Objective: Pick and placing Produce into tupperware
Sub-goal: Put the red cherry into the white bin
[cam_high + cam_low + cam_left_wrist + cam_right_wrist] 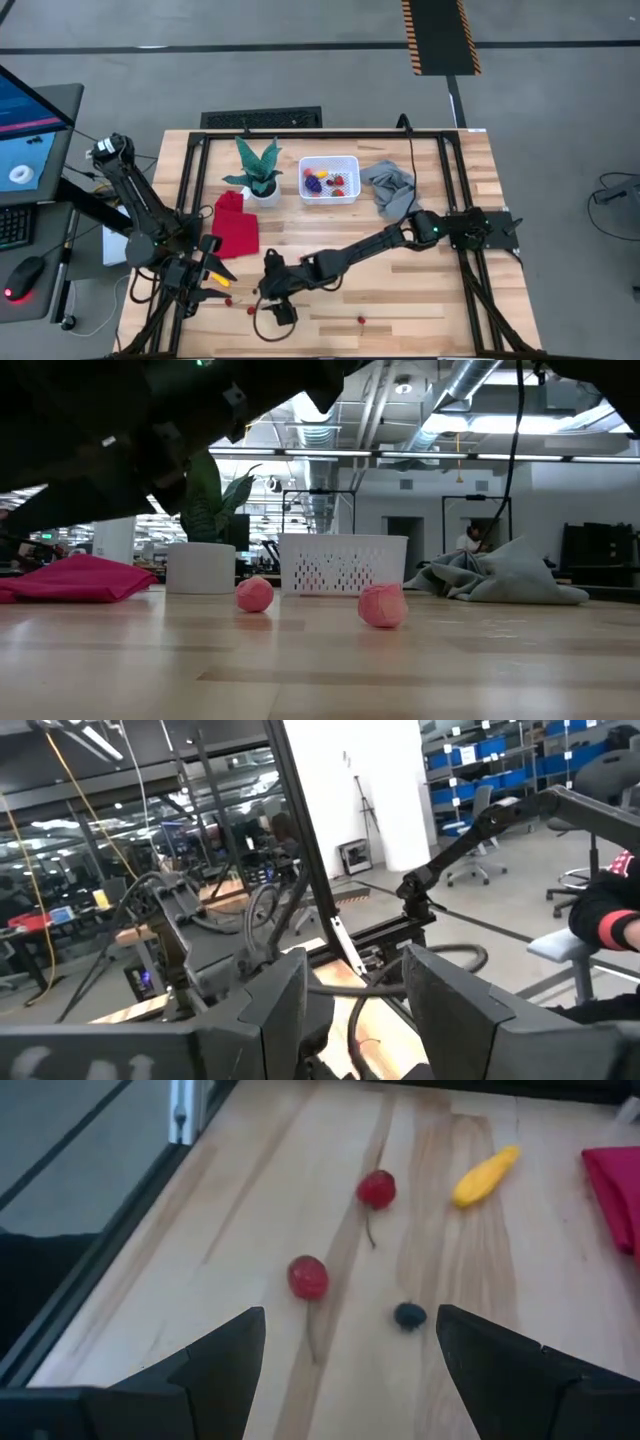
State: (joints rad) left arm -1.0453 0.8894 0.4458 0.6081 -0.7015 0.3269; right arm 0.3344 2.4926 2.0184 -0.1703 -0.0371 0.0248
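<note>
The tupperware [328, 180] [343, 563], a white bin, stands at the table's far middle with several produce pieces in it. Loose produce lies on the wood near the front left: two red cherries [376, 1188] [308, 1277], a dark berry [409, 1316] and a yellow piece [485, 1175]. Two pink balls [254, 594] [382, 605] rest on the table in the low view. My right gripper [262, 293] [350, 1350] hangs open, slanting down, just short of the cherries and the berry. My left gripper [205, 272] [355, 1010] is at the table's left, pointing level, open and holding nothing.
A red cloth [235, 225] lies left of a potted plant [258, 170]. A grey cloth [390, 185] is heaped right of the bin. One more red piece [360, 320] lies near the front edge. The black frame rail [185, 1110] runs along the table's left side. A person's sleeve [610, 910] shows beyond.
</note>
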